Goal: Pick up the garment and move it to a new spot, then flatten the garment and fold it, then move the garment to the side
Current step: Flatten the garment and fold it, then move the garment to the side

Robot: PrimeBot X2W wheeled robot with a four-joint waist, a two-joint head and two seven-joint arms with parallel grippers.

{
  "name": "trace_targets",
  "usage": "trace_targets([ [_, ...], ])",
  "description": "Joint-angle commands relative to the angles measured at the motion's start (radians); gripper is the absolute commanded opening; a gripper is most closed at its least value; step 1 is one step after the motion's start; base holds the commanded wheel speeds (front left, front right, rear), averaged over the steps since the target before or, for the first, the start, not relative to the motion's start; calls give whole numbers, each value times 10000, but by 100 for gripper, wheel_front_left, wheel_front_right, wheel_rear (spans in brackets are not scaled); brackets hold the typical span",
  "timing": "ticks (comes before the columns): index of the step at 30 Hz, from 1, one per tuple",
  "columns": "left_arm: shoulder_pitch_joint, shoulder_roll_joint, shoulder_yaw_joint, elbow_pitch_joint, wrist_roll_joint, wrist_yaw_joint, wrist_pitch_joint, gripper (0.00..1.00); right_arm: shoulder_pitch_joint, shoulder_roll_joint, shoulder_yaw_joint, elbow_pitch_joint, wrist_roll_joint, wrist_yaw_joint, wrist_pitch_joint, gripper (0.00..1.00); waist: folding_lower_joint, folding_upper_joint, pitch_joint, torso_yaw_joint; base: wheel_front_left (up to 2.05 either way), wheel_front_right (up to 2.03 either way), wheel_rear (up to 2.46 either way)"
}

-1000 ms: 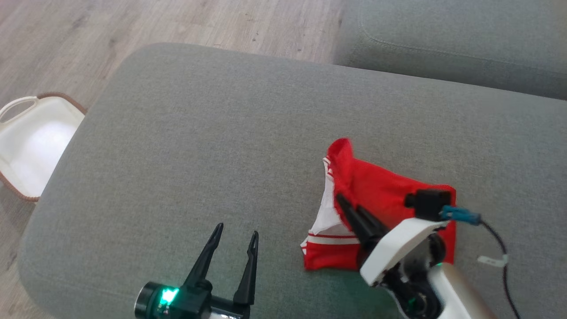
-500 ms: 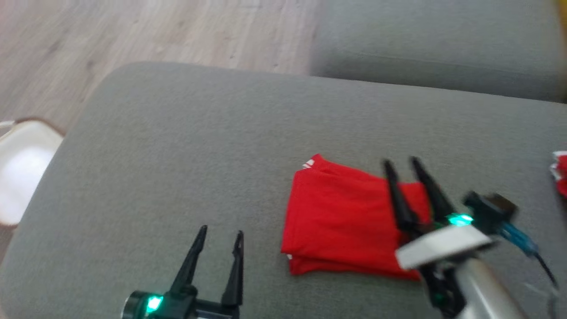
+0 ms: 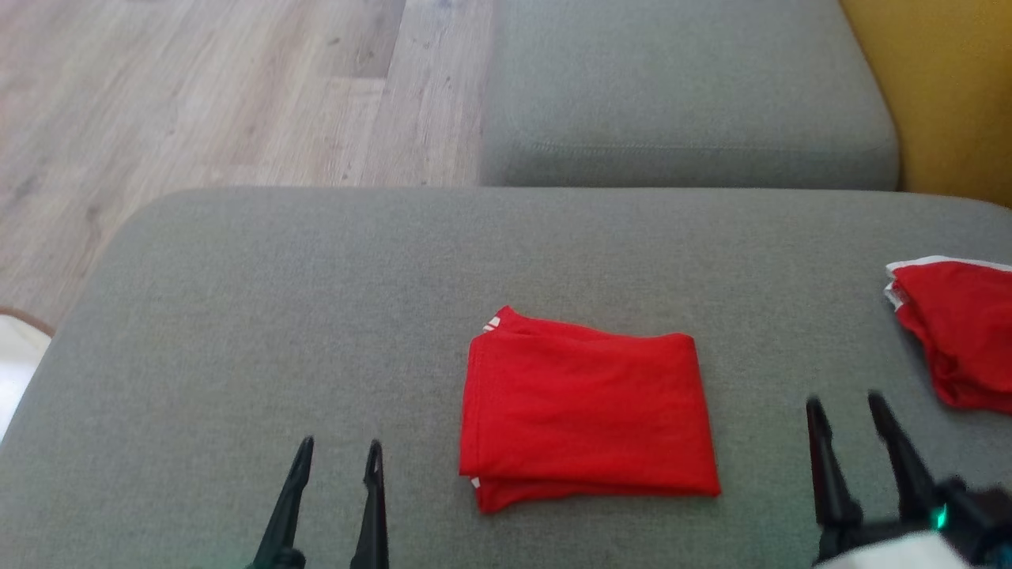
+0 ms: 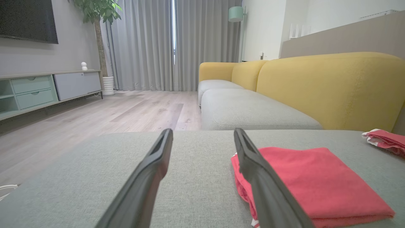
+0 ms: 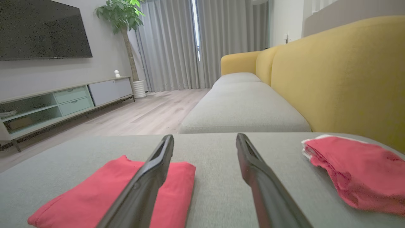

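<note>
red fabric: the folded garment (image 3: 585, 415) lies flat on the grey cushion (image 3: 237, 316). left of the garment the left pincer (image 3: 338, 444) stands open and empty; right of the garment the right pincer (image 3: 843, 400) is open and empty, between it and a second red cloth (image 3: 961, 340).

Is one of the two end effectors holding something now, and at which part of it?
Nothing is held. The left end effector and the right end effector are open; the folded red garment lies untouched on the grey cushion.
</note>
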Motion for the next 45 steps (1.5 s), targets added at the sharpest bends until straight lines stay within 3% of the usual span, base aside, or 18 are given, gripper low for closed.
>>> trace_targets([
  [1, -240, -157, 439, -326, 107, -54, -93, 100, -13, 11, 75, -396, -114, 67, -106, 100, 1, 0, -104, -57, 0, 0, 0],
  [14, 88, -431, 907, 19, 455, -383, -93, 100, 812, 565, -123, -454, -358, 67, -108, 100, 1, 0, -399, -320, 0, 0, 0],
  [45, 58, -643, 1324, 279, 651, -760, -93, 100, 682, 495, 75, -295, -372, 67, -108, 100, 1, 0, -278, -238, 0, 0, 0],
])
